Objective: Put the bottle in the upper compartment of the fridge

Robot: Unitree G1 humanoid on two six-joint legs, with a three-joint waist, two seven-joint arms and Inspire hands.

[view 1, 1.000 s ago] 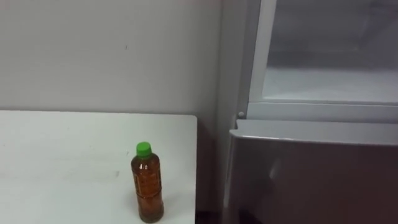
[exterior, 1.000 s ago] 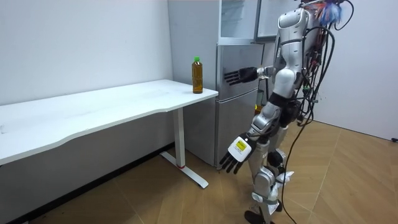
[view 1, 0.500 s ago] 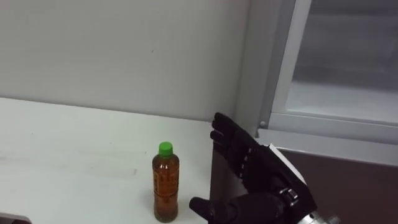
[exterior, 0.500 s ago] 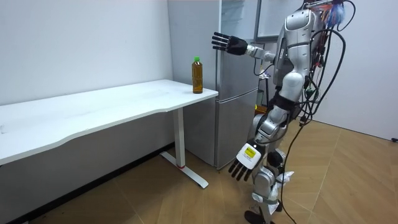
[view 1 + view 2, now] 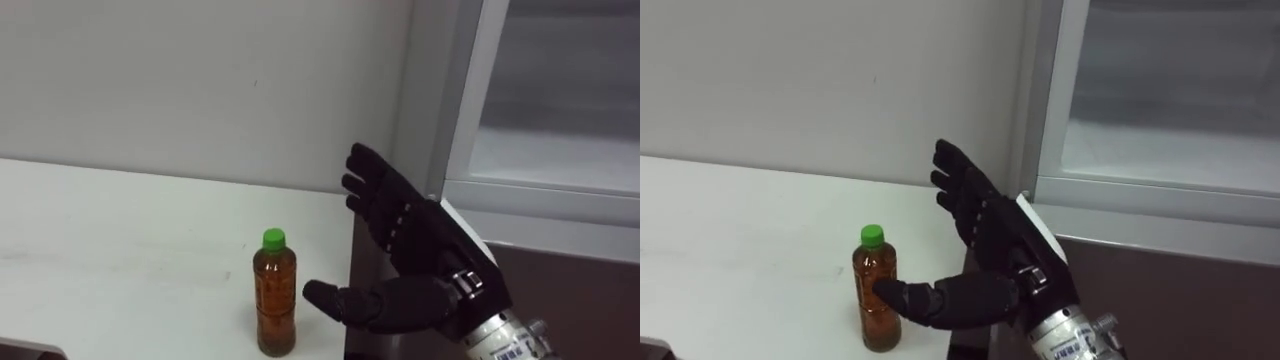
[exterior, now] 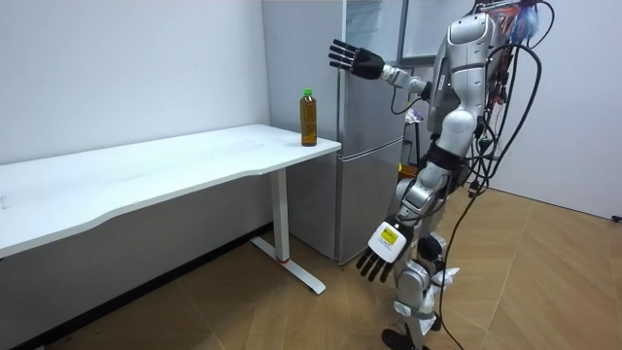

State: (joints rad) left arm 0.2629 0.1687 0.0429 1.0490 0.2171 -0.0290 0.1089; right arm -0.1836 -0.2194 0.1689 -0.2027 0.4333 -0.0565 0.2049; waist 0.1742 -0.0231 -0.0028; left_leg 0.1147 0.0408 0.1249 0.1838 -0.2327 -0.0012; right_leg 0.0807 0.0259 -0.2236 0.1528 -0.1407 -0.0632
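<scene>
I am at the reach, with the grasp not yet made. The bottle [image 5: 275, 292], amber with a green cap, stands upright on the white table [image 5: 120, 250], near the corner closest to the fridge [image 5: 580, 300]. The right hand [image 5: 420, 255] is raised beside it on the fridge side, fingers straight and spread, thumb stretched toward the bottle's body, and it holds nothing. In the left eye view I see a gap between thumb tip and bottle (the right eye view overlaps them, so I trust that gap only loosely). The left hand [image 6: 377, 255] hangs by the leg in the room view, fingers relaxed and empty.

By my reading the whole carry is yet to come. The fingers sit above the cap, so the next move calls for lowering the palm and sliding it toward the bottle until its body lies between thumb and fingers, then curling round it. I would go slowly, since a nudge from the thumb could tip it. After that comes the lift to the upper compartment [image 5: 560, 150], which looks open to me.
</scene>
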